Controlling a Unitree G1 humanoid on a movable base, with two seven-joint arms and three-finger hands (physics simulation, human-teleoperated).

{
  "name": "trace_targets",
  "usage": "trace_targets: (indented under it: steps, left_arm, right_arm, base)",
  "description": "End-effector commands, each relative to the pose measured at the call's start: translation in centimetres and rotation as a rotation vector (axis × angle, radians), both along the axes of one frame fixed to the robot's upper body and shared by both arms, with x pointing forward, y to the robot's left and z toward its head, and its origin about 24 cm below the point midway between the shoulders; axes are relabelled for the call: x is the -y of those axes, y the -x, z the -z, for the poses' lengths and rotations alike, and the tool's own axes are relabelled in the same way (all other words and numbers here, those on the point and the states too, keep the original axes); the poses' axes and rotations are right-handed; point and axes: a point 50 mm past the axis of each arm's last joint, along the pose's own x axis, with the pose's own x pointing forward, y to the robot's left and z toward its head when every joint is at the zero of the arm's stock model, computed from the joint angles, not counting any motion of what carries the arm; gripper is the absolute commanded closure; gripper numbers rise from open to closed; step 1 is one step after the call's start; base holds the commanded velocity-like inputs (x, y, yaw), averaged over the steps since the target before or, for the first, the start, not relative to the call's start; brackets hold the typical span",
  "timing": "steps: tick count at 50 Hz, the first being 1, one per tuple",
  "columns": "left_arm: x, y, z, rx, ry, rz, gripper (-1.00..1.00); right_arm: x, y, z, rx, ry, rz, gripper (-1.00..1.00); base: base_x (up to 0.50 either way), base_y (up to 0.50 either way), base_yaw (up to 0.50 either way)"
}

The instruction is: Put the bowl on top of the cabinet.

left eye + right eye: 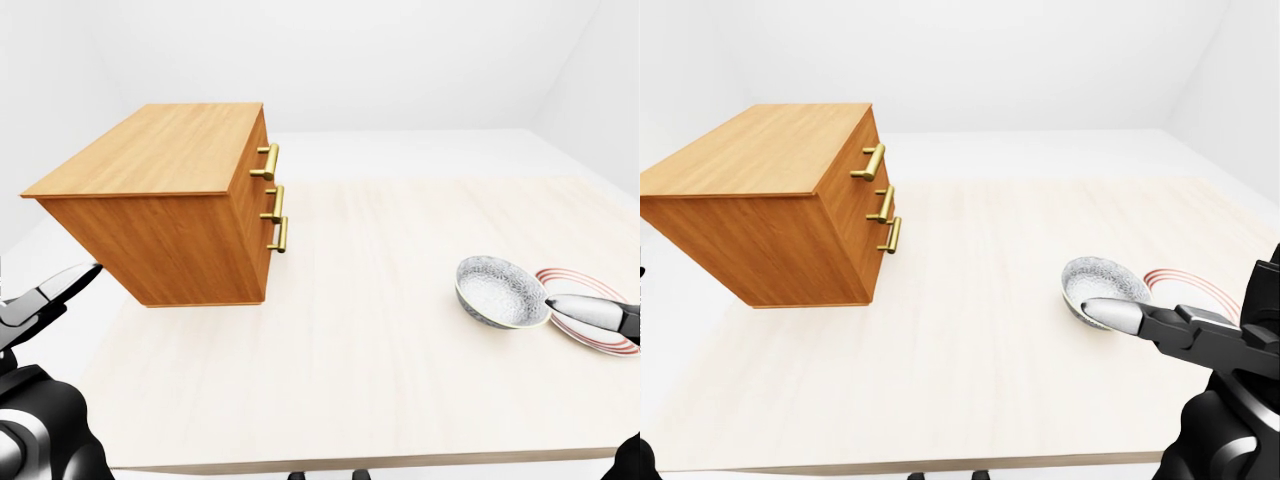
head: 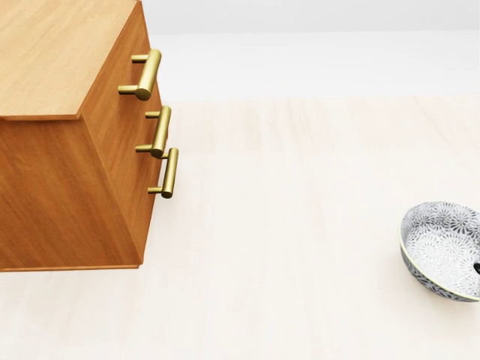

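The grey-patterned bowl (image 1: 500, 291) is lying upright on the worktop (image 1: 380, 380) near its right edge, just beside a red-striped plate (image 1: 585, 285). The right hand (image 1: 1180, 332) is hovering close to the bowl on its right side, with one pale finger (image 1: 1115, 314) pointing toward the rim. In the left-eye view this fingertip is showing over the plate. Whether it is touching the bowl cannot be told, nor how far the hand is opening. The cabinet (image 1: 170, 200) is standing well apart, toward the worktop's left edge, its brass handles (image 2: 150, 75) facing the bowl. The left hand (image 1: 40, 300) is showing by the left edge with one finger stretched out, and its opening is also unclear.
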Motion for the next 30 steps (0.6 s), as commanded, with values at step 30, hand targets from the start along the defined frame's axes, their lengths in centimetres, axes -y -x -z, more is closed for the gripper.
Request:
trace_targets:
  steps: [30]
  left_arm:
    - [0.01, -0.15, 0.25, -0.013, 0.003, 0.002, -1.00]
  right_arm:
    - [0.10, -0.01, 0.06, -0.001, -0.007, 0.004, -1.00]
  base:
    - [0.07, 0.34, 0.00]
